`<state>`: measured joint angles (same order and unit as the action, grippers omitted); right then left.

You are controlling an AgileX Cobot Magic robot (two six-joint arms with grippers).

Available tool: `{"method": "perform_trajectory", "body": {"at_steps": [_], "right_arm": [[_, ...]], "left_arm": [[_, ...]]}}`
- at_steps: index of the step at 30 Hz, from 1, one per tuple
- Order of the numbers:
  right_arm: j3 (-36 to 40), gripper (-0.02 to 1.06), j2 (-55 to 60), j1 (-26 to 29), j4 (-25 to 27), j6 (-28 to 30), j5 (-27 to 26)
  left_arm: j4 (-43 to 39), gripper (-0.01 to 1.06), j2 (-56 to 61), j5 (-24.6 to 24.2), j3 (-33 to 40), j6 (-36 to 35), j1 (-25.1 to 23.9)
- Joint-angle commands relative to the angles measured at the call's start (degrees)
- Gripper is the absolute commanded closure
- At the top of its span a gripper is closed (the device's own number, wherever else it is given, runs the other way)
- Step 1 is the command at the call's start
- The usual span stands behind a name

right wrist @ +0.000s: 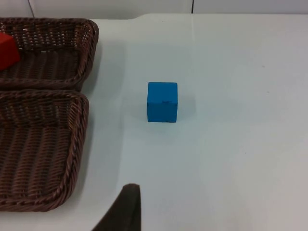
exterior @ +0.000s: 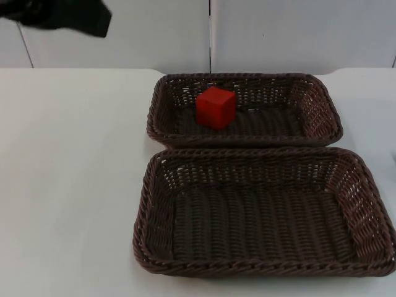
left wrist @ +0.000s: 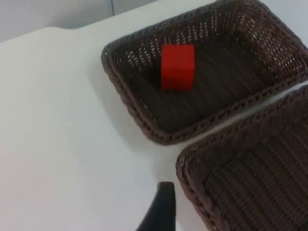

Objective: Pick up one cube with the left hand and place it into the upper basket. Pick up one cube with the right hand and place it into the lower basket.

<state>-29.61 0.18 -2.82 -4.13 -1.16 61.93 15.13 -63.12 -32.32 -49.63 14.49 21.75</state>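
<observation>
While the red cube (exterior: pixel 216 107) is already sitting inside the upper basket (exterior: pixel 322 117), the left half of the task is looking done and the right half is now in hand. From the top, the lower basket (exterior: pixel 371 204) is lying just in front of the upper one, their rims touching or nearly so, and it is holding nothing. The left arm (exterior: pixel 62 15) is hanging raised at the far corner, well apart from both baskets, and is still moving.

Along the left gripper (left wrist: pixel 161 211), one dark fingertip is showing above the bare white surface (left wrist: pixel 57 120). The red cube (left wrist: pixel 178 66) is resting ahead of that fingertip, in the upper basket (left wrist: pixel 130 103), upright left of its centre. The lower basket (left wrist: pixel 192 192) is lying just beside the fingertip. Whether these fingers are spread or closed I cannot tell; nothing is showing in their hold.

Along the right gripper (right wrist: pixel 126 211), a blue cube (right wrist: pixel 162 101) is standing on the surface (right wrist: pixel 240 120) ahead of the fingertip, apart from it and near the baskets' outer rims. How wide these fingers are standing I cannot tell either, though they are gripping nothing visible.

Next, I judge, the right arm is needing to reach forward, lower its fingers around the blue cube, close, lift, and carry it over the lower basket (right wrist: pixel 72 144).
</observation>
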Motion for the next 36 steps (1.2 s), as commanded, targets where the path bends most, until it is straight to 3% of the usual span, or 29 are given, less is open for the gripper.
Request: {"method": "perform_trajectory", "body": {"at_steps": [1,10,18,36], "right_arm": [[0.15,-0.01,-0.18,0.41,-0.32,0.45,-0.1],[0.15,-0.01,-0.18,0.41,-0.32,0.45,-0.1],[0.15,-0.01,-0.18,0.41,-0.32,0.45,-0.1],[0.04,-0.01,-0.18,0.41,-0.32,0.46,-0.43]], "left_arm": [[0.47,0.27,3.44,1.02,2.19,-0.36,0.21],[0.47,0.27,11.48,-0.69,4.78,-0.36,0.21],[-1.7,0.27,16.85,-5.95,6.01,-0.36,0.21],[-2.08,0.27,16.85,-5.62,6.01,-0.36,0.21]]}}
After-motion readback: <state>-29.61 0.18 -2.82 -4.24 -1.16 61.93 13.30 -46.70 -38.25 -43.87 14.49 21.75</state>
